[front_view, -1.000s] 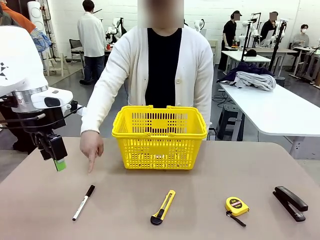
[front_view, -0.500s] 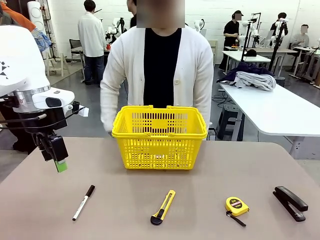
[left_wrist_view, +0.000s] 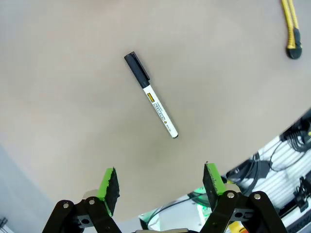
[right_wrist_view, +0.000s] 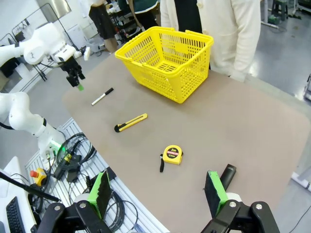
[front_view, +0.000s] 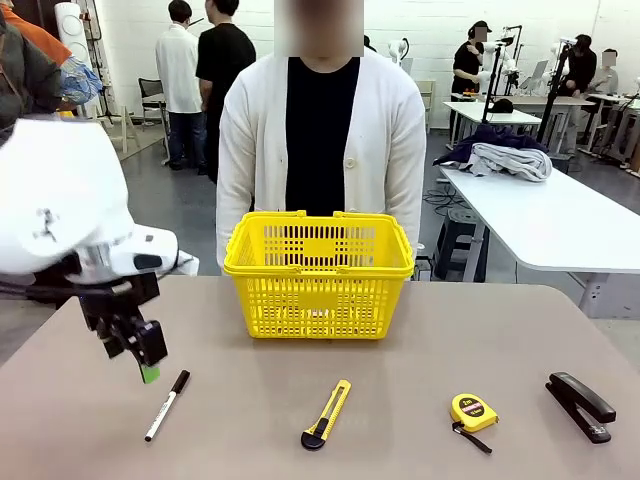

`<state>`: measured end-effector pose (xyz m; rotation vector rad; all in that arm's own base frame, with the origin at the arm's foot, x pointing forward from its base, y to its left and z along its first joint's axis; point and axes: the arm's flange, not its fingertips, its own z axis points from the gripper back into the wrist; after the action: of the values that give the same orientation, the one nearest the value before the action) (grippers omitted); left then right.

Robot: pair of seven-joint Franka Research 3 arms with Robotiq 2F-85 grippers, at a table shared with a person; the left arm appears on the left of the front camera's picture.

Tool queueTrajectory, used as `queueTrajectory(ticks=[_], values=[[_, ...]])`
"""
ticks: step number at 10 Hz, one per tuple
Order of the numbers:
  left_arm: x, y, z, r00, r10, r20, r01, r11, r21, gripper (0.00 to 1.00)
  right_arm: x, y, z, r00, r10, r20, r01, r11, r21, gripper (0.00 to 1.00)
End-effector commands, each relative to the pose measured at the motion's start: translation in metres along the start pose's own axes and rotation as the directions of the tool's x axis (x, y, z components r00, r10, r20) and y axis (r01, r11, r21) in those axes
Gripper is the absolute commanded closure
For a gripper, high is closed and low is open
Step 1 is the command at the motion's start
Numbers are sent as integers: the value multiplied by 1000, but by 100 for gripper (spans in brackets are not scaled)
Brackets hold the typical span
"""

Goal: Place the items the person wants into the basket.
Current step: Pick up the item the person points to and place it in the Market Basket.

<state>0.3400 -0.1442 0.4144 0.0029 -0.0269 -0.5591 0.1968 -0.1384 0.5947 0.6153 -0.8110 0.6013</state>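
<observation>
The basket [front_view: 318, 300] is glossy yellow plastic lattice; the table [front_view: 250, 440] is smooth and matt.

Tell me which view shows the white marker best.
Left wrist view: the white marker lies large, black cap and barrel print clear. Front view shows it small; right wrist view, tiny and far off.

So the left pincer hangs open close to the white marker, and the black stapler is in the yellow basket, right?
No: the black stapler lies on the table at the robot's right, outside the yellow basket, as the front view shows. The left pincer does hang open close to the white marker.
</observation>
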Motion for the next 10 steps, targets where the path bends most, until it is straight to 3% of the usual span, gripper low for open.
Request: queueTrajectory(ticks=[1, 4, 10], values=[[10, -6, -30, 995, 101, -5, -101, 993, 66, 10, 1, -1, -3, 1000, 8, 8, -8, 1000, 19, 0], [12, -6, -58, 988, 151, -17, -150, 987, 65, 10, 1, -1, -3, 1000, 8, 8, -8, 1000, 19, 0], [30, 1, -103, 980, 196, 48, -200, 972, 120, 10, 1, -1, -3, 1000, 8, 8, -8, 1000, 19, 0]])
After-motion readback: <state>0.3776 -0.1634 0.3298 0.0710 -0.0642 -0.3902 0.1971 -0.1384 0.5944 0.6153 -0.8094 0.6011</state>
